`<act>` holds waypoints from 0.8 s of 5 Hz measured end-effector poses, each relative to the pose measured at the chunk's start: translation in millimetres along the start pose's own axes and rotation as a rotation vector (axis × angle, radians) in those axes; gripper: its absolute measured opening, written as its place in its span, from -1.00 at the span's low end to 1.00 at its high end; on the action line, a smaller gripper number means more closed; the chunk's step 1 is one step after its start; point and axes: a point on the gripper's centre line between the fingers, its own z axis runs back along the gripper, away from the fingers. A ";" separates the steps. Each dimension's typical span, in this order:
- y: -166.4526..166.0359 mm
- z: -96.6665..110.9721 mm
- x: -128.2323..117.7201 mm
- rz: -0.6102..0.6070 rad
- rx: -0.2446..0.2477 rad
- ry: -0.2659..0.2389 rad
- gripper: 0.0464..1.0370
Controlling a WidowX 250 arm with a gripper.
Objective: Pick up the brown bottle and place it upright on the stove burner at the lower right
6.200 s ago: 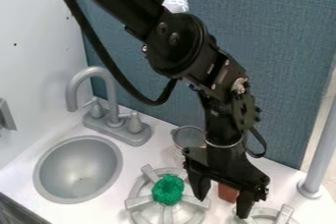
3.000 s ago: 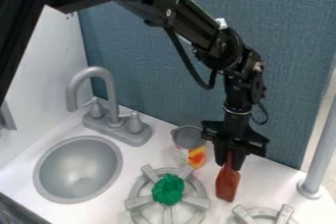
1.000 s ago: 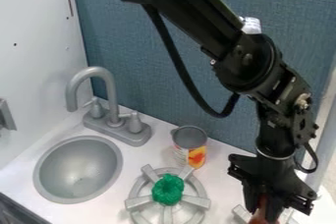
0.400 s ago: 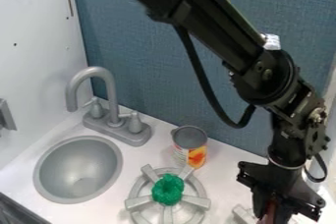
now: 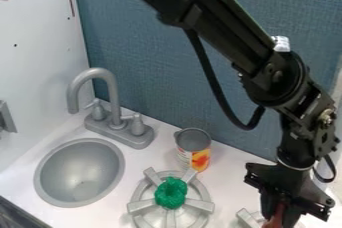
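Note:
At the lower right the black gripper hangs over the right-hand burner, shut on a reddish-brown object, whose lower part runs past the bottom edge. A green, bumpy toy rests at the centre of the left burner. Behind that burner, to the left of the gripper and apart from it, an open metal can with an orange-and-yellow label stands upright.
A round grey sink is at the left, with a grey faucet behind it. A blue panel rises along the back. The right burner lies partly under the gripper.
The gripper went from beside the can, over the counter, toward the lower right with the reddish-brown object. Since the latest earlier frame it has shifted slightly right. The green toy and can stayed put.

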 end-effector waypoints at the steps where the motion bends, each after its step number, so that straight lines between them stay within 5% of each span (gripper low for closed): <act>1: -0.7 -0.5 3.0 0.000 0.002 -0.003 -0.40; 4: -4.1 -1.4 13.2 0.019 -0.005 -0.035 -0.40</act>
